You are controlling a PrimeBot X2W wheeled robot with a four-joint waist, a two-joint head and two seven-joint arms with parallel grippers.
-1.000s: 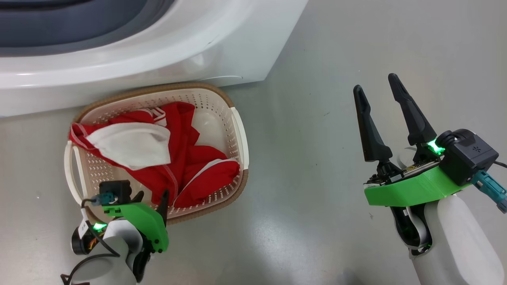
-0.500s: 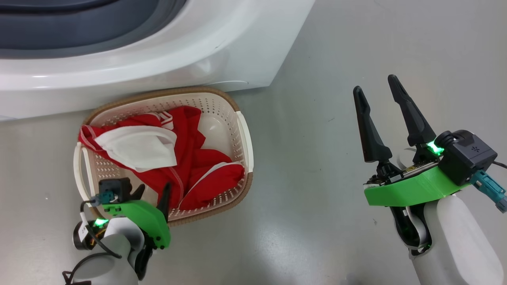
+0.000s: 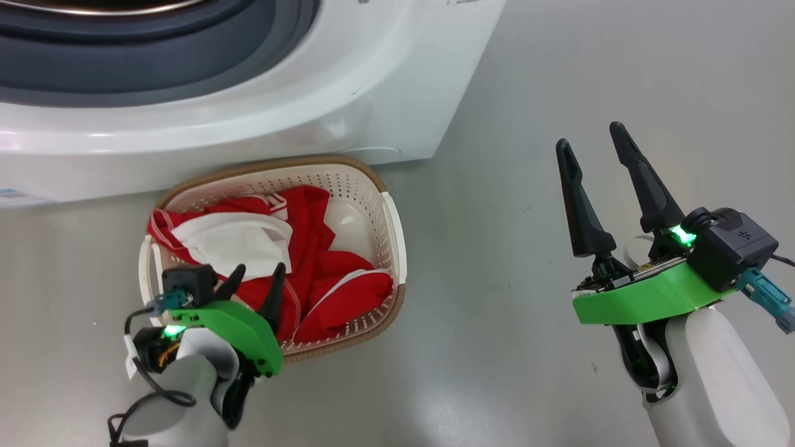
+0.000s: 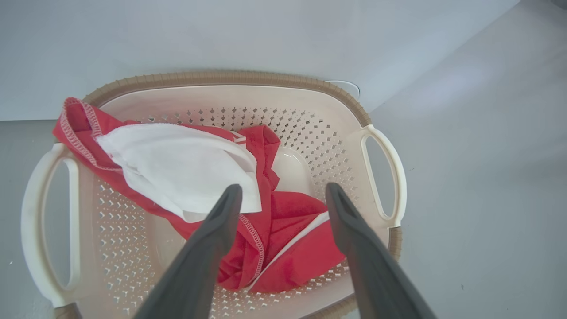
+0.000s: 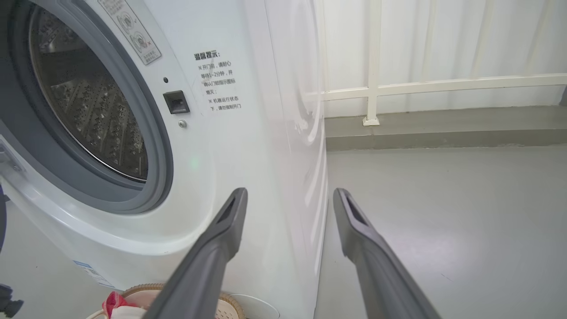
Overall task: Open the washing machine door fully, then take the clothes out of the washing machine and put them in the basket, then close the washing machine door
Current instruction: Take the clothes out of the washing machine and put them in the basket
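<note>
The white washing machine fills the top of the head view, its grey-ringed opening uncovered; the right wrist view shows its steel drum. The washing machine door is out of view. Right in front of the machine, the cream basket stands on the floor and holds the red clothes and a white cloth. My left gripper hangs open over the basket's near side, with nothing between its fingers. In the left wrist view, this gripper points down at the red clothes. My right gripper is open and empty over bare floor to the right.
Grey floor stretches to the right of the machine and the basket. A white railing above a low raised kerb bounds the far side. A small blue label sits low on the machine's front.
The head camera has shifted, so the machine and basket sit lower and further right. My left gripper has risen and reached further over the basket. The right gripper stays put.
</note>
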